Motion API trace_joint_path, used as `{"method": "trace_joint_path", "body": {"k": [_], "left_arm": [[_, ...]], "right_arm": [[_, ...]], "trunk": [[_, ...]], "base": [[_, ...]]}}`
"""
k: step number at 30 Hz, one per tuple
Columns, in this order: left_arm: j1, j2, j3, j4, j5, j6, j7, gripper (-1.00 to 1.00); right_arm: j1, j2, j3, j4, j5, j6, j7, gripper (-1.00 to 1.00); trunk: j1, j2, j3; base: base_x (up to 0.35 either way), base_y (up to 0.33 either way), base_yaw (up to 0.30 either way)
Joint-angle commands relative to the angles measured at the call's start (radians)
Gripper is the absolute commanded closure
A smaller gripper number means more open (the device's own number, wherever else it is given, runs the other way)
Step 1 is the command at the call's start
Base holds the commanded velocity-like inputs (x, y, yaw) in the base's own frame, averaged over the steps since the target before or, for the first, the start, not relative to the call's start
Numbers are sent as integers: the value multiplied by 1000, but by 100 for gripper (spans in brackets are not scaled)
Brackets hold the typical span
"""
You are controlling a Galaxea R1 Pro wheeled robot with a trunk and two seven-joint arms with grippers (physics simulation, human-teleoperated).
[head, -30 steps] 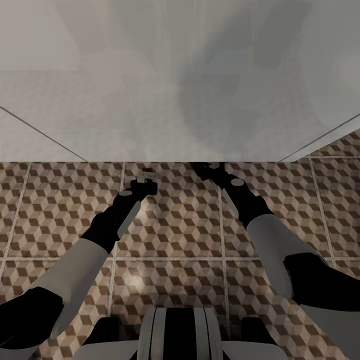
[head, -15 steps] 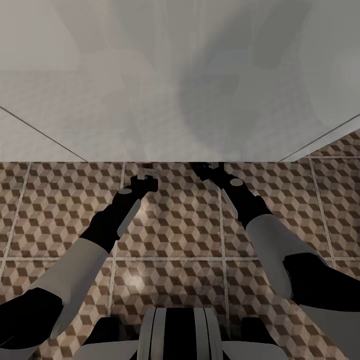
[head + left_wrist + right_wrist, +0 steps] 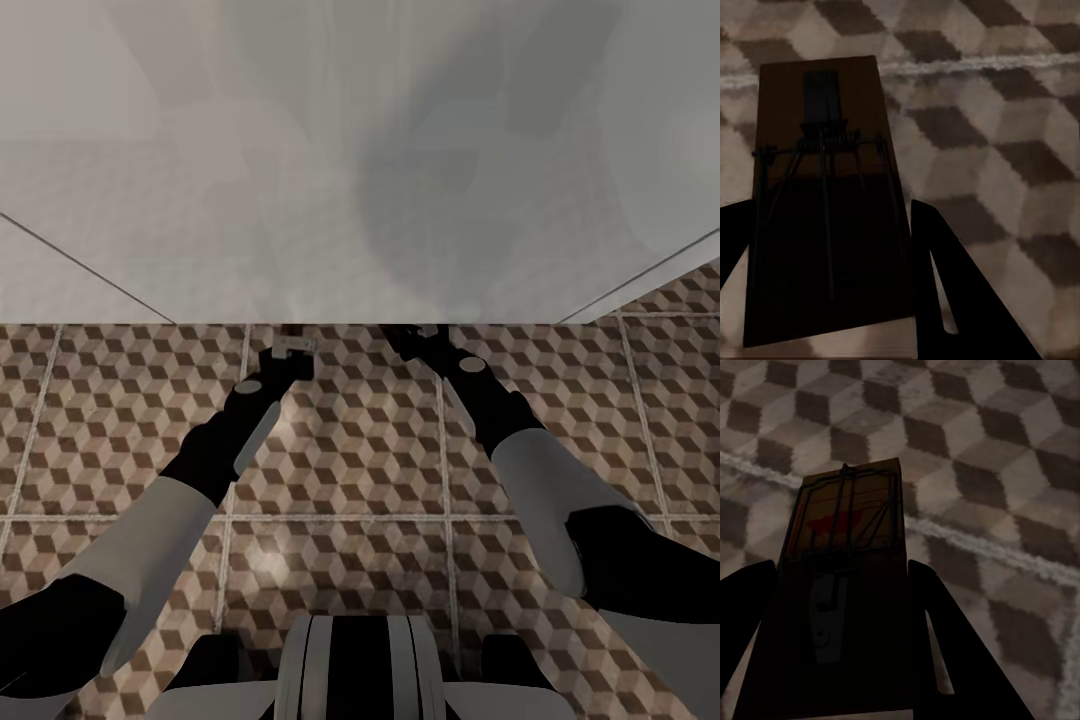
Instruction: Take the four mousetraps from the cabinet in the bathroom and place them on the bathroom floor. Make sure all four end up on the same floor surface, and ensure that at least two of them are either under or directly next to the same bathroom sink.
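Both arms have barely moved. The left gripper (image 3: 825, 247) and right gripper (image 3: 844, 622) each clasp a flat brown wooden mousetrap (image 3: 821, 187) (image 3: 844, 577), probably just above the cube-patterned tiled bathroom floor (image 3: 350, 460).

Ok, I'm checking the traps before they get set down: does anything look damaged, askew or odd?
Nothing stands out. The left gripper has one mousetrap between its fingers, and the right gripper has another mousetrap. Both boards look whole, wires in place, over the bathroom floor.
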Motion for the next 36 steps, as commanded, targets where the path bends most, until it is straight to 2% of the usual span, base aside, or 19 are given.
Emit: {"method": "trace_joint_path", "body": {"k": [1, 7, 12, 23, 36], "left_arm": [[0, 1, -4, 3, 7, 2, 9, 100], [0, 1, -5, 24, 7, -68, 9, 100], [0, 1, -5, 44, 8, -76, 9, 100], [0, -2, -1, 176, 7, -111, 9, 100], [0, -1, 0, 182, 7, -129, 9, 100]], "right_arm": [[-1, 0, -2, 0, 10, -3, 3, 100], [-1, 0, -2, 0, 10, -3, 2, 100], [0, -1, -1, 0, 10, -3, 2, 100], [0, -1, 0, 0, 11, -3, 2, 100], [0, -1, 0, 0, 11, -3, 2, 100]], "trunk": [[0, 0, 0], [0, 0, 0], [0, 0, 0], [0, 0, 0], [0, 0, 0]], "base": [[0, 0, 0], [0, 0, 0], [0, 0, 0], [0, 0, 0], [0, 0, 0]]}}
